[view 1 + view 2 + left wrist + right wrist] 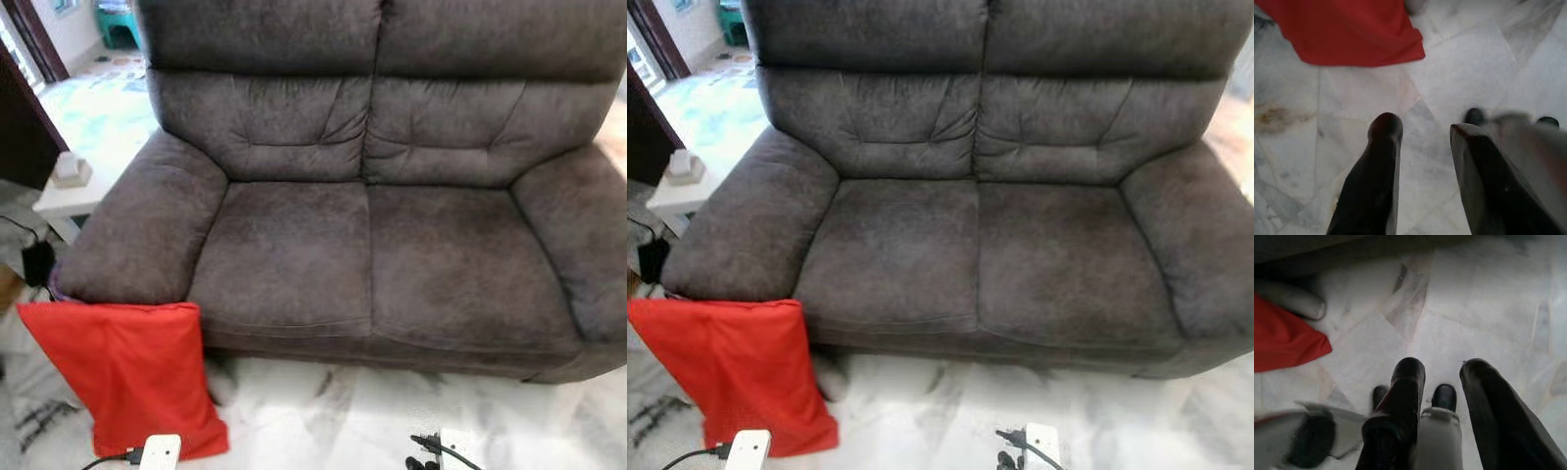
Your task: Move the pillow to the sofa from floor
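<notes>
A red pillow (127, 377) stands on the white marble floor (333, 416), leaning against the front of the left armrest of a grey-brown two-seat sofa (372, 255). The sofa's seat cushions are bare. My left gripper (1425, 131) hangs open above the floor tiles, with the pillow's lower corner (1347, 29) a short way ahead of its fingertips. My right gripper (1442, 368) is also open over the floor and holds nothing; the pillow's corner (1283, 340) lies off to its side. Both wrists' white ends peek in at the lower edge of the eye views.
A low white side table (69, 201) with a small box (71, 168) stands left of the sofa. A black adapter with a cord (37, 262) lies below it. A dark wooden panel (20, 127) rises at the far left. Marble floor runs along the sofa's front.
</notes>
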### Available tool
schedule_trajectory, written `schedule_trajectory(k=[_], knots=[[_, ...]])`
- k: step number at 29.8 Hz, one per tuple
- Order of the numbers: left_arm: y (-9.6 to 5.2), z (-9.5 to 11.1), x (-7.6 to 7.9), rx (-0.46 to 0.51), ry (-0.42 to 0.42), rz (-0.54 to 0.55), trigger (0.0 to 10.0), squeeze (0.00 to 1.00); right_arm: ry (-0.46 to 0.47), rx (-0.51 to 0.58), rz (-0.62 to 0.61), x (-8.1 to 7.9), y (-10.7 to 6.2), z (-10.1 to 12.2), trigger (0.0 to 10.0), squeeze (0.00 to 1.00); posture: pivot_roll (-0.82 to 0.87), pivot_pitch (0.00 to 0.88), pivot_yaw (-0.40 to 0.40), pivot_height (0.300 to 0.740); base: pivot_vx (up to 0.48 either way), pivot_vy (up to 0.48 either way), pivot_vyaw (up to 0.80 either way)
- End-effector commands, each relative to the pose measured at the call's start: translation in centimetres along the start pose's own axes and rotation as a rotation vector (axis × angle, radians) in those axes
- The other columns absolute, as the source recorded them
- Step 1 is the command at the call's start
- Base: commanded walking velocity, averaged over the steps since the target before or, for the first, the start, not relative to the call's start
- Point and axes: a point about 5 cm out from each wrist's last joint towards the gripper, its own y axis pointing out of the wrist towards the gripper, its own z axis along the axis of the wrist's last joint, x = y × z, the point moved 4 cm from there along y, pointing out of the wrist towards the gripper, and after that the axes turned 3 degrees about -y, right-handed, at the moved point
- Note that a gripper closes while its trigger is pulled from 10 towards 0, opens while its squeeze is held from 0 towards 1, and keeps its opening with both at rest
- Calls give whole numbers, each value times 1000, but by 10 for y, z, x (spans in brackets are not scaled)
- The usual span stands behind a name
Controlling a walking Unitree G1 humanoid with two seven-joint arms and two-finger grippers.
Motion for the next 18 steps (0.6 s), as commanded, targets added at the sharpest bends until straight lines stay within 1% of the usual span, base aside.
schedule_trajectory(k=[1, 2, 4, 5, 11, 16, 18], knots=[[-1, -5, -9, -21, -2, 22, 10000, 0, 12, -5, 15, -12, 2, -2, 10000, 0, 107, 154, 21, 740, 0, 480, 0], [-1, -5, -9, -21, -2, 22, 10000, 0, 12, -5, 15, -12, 2, -2, 10000, 0, 107, 154, 21, 740, 0, 480, 0], [-1, -6, -10, -23, -2, 22, 10000, 0, 9, -4, 24, -19, 3, -1, 10000, 0, 111, 155, 20, 740, 0, 480, 0], [-1, -6, -10, -23, -3, 23, 10000, 0, 8, -4, 26, -20, 3, -1, 10000, 0, 111, 155, 20, 740, 0, 480, 0], [-2, -9, -12, -30, -1, 25, 10000, 0, 5, -11, 29, -23, 3, -6, 10000, 0, 109, 140, 22, 740, 0, 454, 0], [-2, -10, -14, -32, 10, 27, 10000, 0, -1, -10, 28, -19, 3, -3, 10000, 0, 111, 129, 24, 740, 0, 0, 0], [-3, -10, -15, -32, 10, 29, 10000, 0, -4, 7, 19, -14, 3, 3, 10000, 0, 114, 126, 23, 740, 0, 0, 0]])
